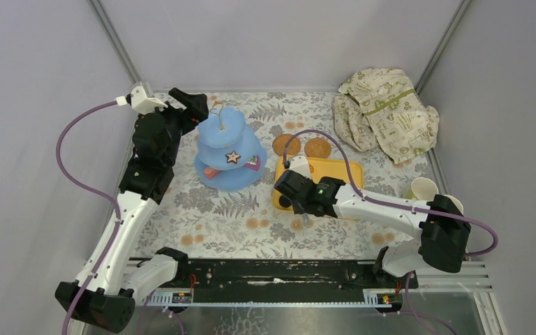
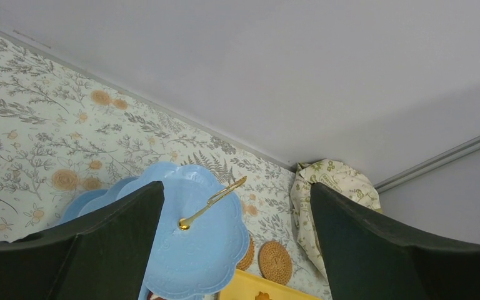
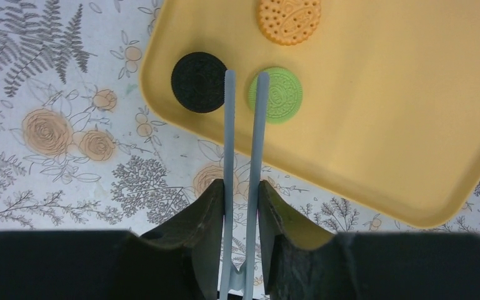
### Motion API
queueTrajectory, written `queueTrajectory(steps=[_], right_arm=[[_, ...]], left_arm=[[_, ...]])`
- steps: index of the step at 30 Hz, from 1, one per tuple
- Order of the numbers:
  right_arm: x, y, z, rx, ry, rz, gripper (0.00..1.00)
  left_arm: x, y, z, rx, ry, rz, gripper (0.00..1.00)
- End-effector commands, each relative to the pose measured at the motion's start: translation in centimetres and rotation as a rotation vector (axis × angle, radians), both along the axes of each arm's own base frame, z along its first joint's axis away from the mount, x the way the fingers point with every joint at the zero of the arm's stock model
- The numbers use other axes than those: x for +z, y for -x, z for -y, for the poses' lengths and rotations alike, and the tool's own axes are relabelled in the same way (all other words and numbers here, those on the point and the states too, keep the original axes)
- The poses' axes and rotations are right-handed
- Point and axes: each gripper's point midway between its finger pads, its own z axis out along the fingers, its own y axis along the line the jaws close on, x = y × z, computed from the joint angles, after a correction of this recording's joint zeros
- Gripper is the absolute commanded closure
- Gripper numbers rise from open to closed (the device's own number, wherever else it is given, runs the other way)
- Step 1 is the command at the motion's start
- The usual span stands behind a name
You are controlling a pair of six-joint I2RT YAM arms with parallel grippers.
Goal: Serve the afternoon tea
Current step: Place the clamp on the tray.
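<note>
My right pincer [image 3: 240, 190] grips grey tongs [image 3: 244, 125], tips between black biscuit [image 3: 198, 82] and green biscuit [image 3: 277, 95] (on the yellow tray [image 3: 387, 125]); my left pincer [image 2: 236, 190] gapes empty above the blue stand [image 2: 203, 253].

Pale grey walls [image 1: 279, 42] enclose a fern-printed tablecloth [image 1: 251, 230].

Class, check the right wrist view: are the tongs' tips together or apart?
Apart: the tongs, gripped by the right claw, show a clear gap at their tips, between the black biscuit and green biscuit.
</note>
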Motion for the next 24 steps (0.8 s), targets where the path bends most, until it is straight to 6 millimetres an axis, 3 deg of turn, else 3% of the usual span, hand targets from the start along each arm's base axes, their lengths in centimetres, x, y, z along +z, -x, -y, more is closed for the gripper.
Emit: queueTrajectory(steps=[1,14,24], right_arm=[[-0.7,-0.6,0.4,-0.040,-0.041,-0.044,0.67],[-3.6,-1.5,0.8,-0.048,-0.030,-0.138,0.63],[-4.3,-0.7,1.5,-0.042,-0.025,-0.182,0.55]], left_arm=[[1.1,-0.1,0.1,-0.012,0.012,0.047,0.06],[0.8,-0.2,0.3,-0.019,0.018,0.047,0.06],[0.5,-0.5,0.6,-0.028,0.023,0.042,0.06]])
